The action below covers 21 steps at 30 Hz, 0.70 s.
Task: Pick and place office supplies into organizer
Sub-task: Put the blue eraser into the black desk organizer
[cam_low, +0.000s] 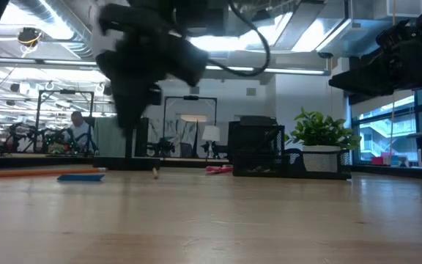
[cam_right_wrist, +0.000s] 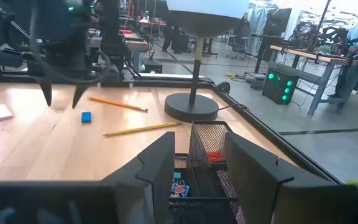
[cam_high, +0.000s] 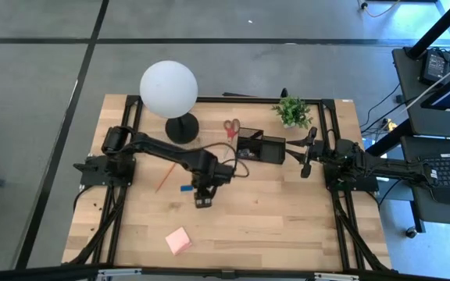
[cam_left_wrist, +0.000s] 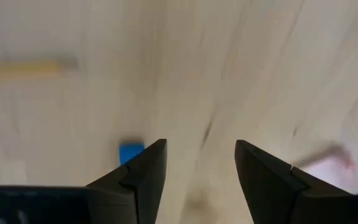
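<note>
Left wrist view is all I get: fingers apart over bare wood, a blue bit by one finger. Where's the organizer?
Observer: The organizer is toward the table's far edge, between the lamp base and the plant. The left gripper is nearer the table's middle.
Operator: Blue bit?
Observer: The eraser. It lies flat on the table, just beside the left gripper, on the side away from the right arm.
Operator: Scissors in yet?
Observer: No. The scissors lie on the table between the lamp base and the organizer. The right gripper hangs open at the organizer's other side.
</note>
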Tool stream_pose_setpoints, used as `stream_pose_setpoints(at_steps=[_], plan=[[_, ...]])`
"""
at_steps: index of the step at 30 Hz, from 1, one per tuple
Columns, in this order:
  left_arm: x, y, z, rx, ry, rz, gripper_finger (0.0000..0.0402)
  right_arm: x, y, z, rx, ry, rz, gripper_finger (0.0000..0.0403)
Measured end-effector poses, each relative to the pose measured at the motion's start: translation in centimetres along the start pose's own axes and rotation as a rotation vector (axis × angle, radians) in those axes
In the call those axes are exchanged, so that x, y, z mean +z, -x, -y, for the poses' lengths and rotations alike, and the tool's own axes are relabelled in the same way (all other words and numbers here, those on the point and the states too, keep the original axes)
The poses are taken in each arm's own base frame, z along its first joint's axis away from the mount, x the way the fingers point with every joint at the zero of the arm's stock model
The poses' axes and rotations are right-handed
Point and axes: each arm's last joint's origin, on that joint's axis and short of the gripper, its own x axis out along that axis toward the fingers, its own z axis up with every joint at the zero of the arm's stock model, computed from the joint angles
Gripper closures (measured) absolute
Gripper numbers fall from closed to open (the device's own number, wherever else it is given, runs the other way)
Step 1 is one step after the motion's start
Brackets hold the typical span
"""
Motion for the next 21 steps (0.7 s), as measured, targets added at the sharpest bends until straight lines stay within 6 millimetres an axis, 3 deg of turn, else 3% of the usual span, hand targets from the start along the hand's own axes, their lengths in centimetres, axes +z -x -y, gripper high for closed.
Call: stream_pose_setpoints(at_steps=[9, 21], plan=[[-2.0, -0.4, 1.4, 0.235, -0.027, -0.079, 0.0217, 0.0, 0.0, 0.0, 0.0, 0.022, 0.0, 0.0258], [-3.2, -2.3, 1.0, 0.271, -0.071, -0.114, 0.0217, 0.0, 0.0, 0.0, 0.0, 0.021, 0.0, 0.0258]])
